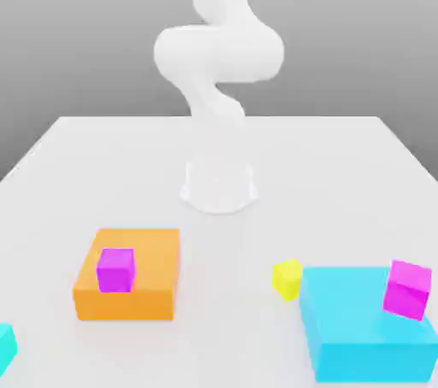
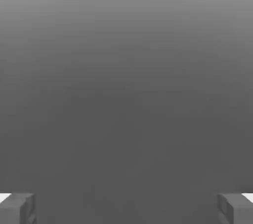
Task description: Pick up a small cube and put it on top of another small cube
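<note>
A smooth white desk (image 1: 219, 164) with a matte, untextured surface carries everything. The white arm (image 1: 218, 49) rises from a round base at the desk's middle, its links rounded and glossy-pale against the grey backdrop.

On the exterior view's left sits a flat orange block (image 1: 150, 279), broad and low, with sharp edges. A small magenta cube (image 1: 115, 269) rests on its top face, square to the block's sides, no axis longer than another. On the exterior view's right lies a larger flat cyan block (image 1: 359, 331), also low and square-edged. A second magenta cube (image 1: 407, 289) sits at its far right corner, tilted so one corner dips, partly overhanging the edge. A small yellow cube (image 1: 287, 279) stands on the desk just beside the cyan block's left edge, turned slightly off square. A cyan cube (image 1: 5, 345) is cut off at the exterior view's left border.

In the hand view the two grey, blocky fingers (image 2: 18, 208) stand wide apart at opposite borders, with plain grey backdrop and nothing between them.
</note>
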You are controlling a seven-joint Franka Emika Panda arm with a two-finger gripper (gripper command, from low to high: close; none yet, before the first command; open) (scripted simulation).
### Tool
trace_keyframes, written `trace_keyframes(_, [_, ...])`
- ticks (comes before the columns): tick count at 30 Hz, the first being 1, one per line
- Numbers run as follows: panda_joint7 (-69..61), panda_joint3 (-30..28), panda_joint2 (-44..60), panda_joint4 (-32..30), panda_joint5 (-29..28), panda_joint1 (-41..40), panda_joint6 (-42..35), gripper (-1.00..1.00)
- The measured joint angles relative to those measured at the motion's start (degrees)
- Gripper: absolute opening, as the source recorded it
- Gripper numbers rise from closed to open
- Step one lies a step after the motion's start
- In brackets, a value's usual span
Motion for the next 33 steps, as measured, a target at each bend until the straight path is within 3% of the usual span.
trace_keyframes(13, [-5.74,3.61,24.64,-22.16,4.77,10.29,19.92,0.0])
trace_keyframes(18, [-4.35,6.42,37.81,-31.64,1.34,13.37,30.28,0.0])
trace_keyframes(22, [-1.55,4.2,47.32,-31.82,-3.2,15.51,37.84,0.0])
trace_keyframes(26, [-0.56,0.66,55.61,-30.48,-4.22,18.91,44.58,0.0])
trace_keyframes(27, [-0.5,0.2,56.91,-30.28,-4.19,19.43,45.65,-1.0])
trace_keyframes(33, [-0.25,-0.03,57.56,-30.18,-4.44,19.67,46.19,-1.0])
